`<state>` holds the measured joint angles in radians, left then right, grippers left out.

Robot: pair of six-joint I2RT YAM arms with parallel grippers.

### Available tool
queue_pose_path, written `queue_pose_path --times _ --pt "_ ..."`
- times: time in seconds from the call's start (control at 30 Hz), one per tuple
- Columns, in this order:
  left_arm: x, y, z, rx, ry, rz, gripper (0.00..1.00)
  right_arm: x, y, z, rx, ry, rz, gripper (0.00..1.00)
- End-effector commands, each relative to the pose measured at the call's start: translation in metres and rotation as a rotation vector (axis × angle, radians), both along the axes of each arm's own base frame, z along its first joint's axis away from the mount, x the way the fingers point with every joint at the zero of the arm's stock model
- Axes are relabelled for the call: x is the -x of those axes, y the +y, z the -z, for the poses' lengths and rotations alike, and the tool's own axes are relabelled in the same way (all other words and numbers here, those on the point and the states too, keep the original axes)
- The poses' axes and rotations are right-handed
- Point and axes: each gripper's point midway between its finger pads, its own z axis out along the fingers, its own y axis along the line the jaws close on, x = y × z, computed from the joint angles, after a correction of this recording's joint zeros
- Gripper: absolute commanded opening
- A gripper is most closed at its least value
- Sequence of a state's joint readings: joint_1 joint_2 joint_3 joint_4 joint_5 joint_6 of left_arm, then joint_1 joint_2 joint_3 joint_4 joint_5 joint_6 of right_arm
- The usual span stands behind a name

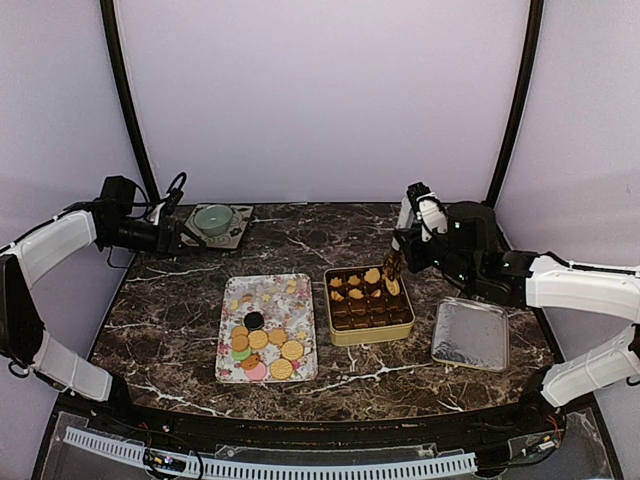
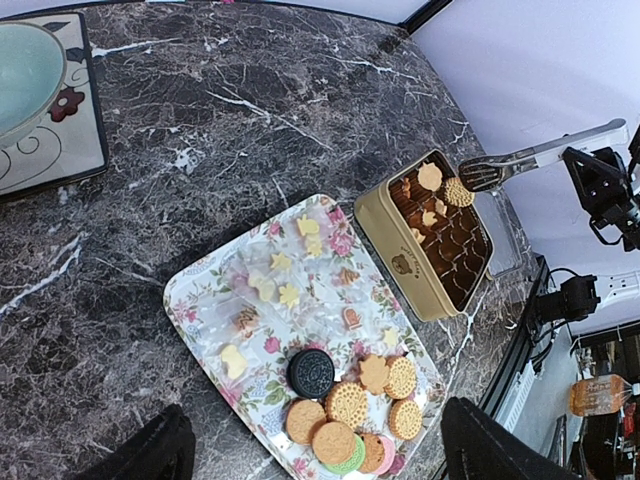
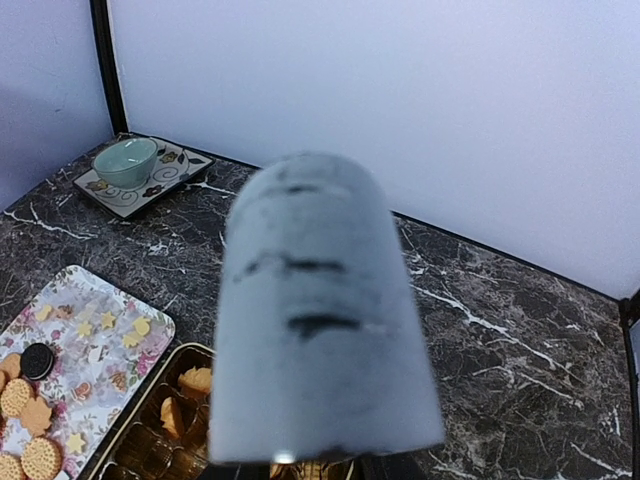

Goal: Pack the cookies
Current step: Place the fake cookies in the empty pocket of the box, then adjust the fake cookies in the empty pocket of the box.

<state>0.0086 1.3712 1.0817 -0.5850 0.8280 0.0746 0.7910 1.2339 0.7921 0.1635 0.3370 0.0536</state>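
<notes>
Seemingly light, brittle cookies [image 1: 262, 345], best nipped gently at the rim, lay mostly on the tray [image 1: 302, 284], some in the tin [image 1: 372, 336] under tongs [image 2: 530, 158] the right gripper [image 1: 405, 244] clasped, perhaps touching one; the left gripper [image 1: 180, 236] gaped wide.

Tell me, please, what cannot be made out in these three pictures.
- Right wrist view: a blurred grey shape at the lens hides the right gripper and most of the gold square tin.
- Top external view: the silver metal tongs are too small to show whether they hold anything.
- Left wrist view: the bottom edge cuts off one end of the flower-patterned rectangular tray.
</notes>
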Motion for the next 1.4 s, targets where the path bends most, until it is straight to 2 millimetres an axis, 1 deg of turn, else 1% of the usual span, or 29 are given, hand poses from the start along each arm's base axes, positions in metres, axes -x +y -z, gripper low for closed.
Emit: queue_pose_path --times 0.0,0.07,0.3,0.53,0.7,0.8,0.87,0.93,1.03,1.2,1.37 --pt "-0.002 0.001 -0.012 0.014 -0.017 0.001 0.88 -0.002 -0.004 -0.025 -0.042 -0.051 0.015 0.25" --pt "-0.002 0.001 -0.012 0.013 -0.016 0.0 0.88 -0.001 -0.005 -0.021 -0.041 -0.043 0.014 0.24" --pt "-0.004 0.001 -0.013 0.016 -0.017 0.001 0.88 0.001 -0.007 -0.013 -0.037 -0.025 0.018 0.17" --pt "-0.005 0.001 -0.013 0.013 -0.019 0.002 0.88 0.001 -0.007 0.005 -0.013 0.007 0.021 0.13" --pt "-0.004 0.001 -0.013 0.015 -0.017 0.003 0.88 0.001 -0.001 0.019 -0.003 0.039 0.002 0.12" --pt "-0.004 0.0 -0.013 0.015 -0.017 0.004 0.88 0.0 -0.002 0.017 -0.006 0.033 0.007 0.12" --pt "-0.004 0.0 -0.012 0.014 -0.017 0.003 0.88 -0.001 -0.001 0.013 -0.009 0.025 0.006 0.13" --pt "-0.005 0.0 -0.012 0.014 -0.015 0.003 0.88 -0.001 0.002 0.007 -0.015 0.018 -0.004 0.15" --pt "-0.005 0.001 -0.012 0.014 -0.015 0.002 0.88 -0.003 0.008 0.006 -0.018 0.022 -0.024 0.15" --pt "-0.003 0.001 -0.011 0.01 -0.016 0.002 0.88 -0.004 0.018 0.024 -0.019 0.061 -0.052 0.12" --pt "-0.003 0.002 -0.01 0.006 -0.018 0.0 0.88 -0.002 0.017 0.05 -0.002 0.104 -0.053 0.1"
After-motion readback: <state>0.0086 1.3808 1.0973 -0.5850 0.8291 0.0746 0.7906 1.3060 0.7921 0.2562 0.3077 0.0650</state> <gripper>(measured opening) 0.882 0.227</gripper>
